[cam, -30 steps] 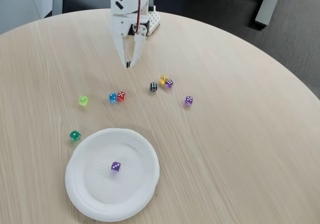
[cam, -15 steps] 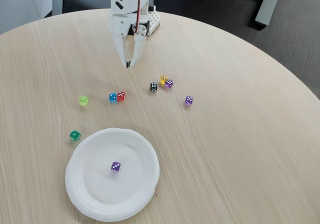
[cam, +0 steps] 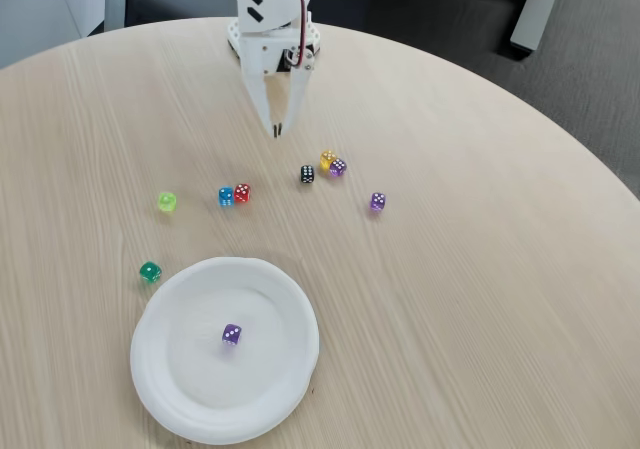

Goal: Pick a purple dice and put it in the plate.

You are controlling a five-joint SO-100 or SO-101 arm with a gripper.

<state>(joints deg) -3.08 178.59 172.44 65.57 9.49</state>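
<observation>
With my gripper (cam: 277, 132) pinched closed and empty above the table (cam: 480, 299), I feared grabbing a lighter purple die (cam: 338, 167) wedged against the yellow die (cam: 327, 157), since one purple die (cam: 231, 334) sat in the plate (cam: 290, 309).

One fixed view stands above the near edge of the round wooden table (cam: 480, 299) and looks down at a steep slant toward the far side, where the arm's white base (cam: 275, 39) sits at the top of the frame. It is close enough to cut the table at the left, right and bottom edges — the plate (cam: 290, 314) lies low in the frame, nearest the lens. Beyond the far rim, dark floor (cam: 590, 89) shows at the upper right.
</observation>
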